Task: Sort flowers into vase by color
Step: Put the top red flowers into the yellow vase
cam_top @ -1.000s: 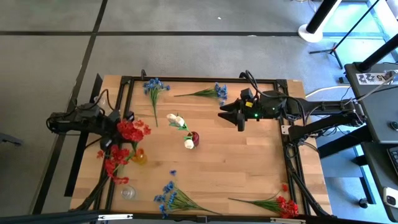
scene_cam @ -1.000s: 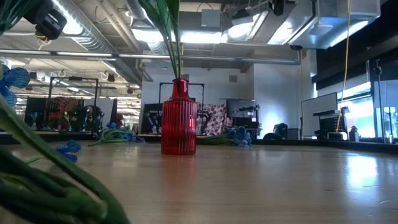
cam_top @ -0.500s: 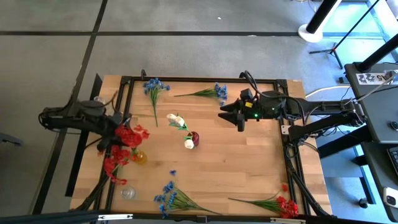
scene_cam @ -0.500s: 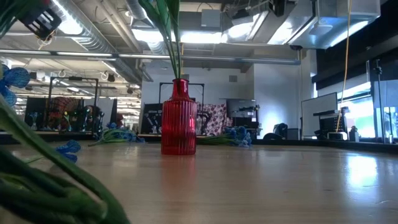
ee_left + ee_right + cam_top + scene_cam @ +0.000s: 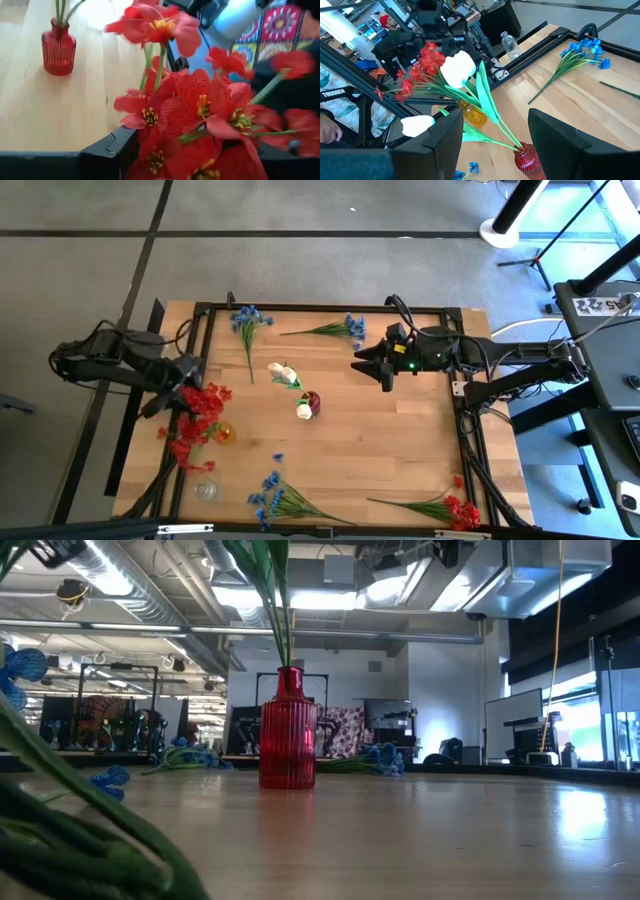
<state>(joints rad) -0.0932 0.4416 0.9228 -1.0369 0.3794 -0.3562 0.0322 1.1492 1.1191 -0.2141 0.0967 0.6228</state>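
Red flowers (image 5: 203, 402) stand with their stems in a small amber vase (image 5: 223, 432) at the table's left edge, and fill the left wrist view (image 5: 190, 105). My left gripper (image 5: 168, 392) is open just left of those blooms. White tulip-like flowers (image 5: 285, 372) stand in a red vase (image 5: 313, 401) (image 5: 288, 745) at mid-table. My right gripper (image 5: 362, 366) hangs open above the far right part of the table, apart from everything. Blue sprigs (image 5: 248, 320) (image 5: 345, 328) lie at the far edge. My left gripper is open with the red blooms (image 5: 165, 115) close between and in front of its fingers (image 5: 107, 150). I cannot tell whether a finger touches a bloom or a stem.
A blue sprig (image 5: 272, 498) and a small clear glass vase (image 5: 206, 491) sit at the near edge. A red sprig (image 5: 450, 508) lies in the near right corner. A black frame (image 5: 330, 308) runs round the table. A bare stretch of wood (image 5: 400, 440) lies right of the red vase.
My left gripper has drawn back toward the table's left edge and risen, leaving the top of the low view. The upper red blooms have shifted slightly toward the left and near edges. The right arm has kept still.
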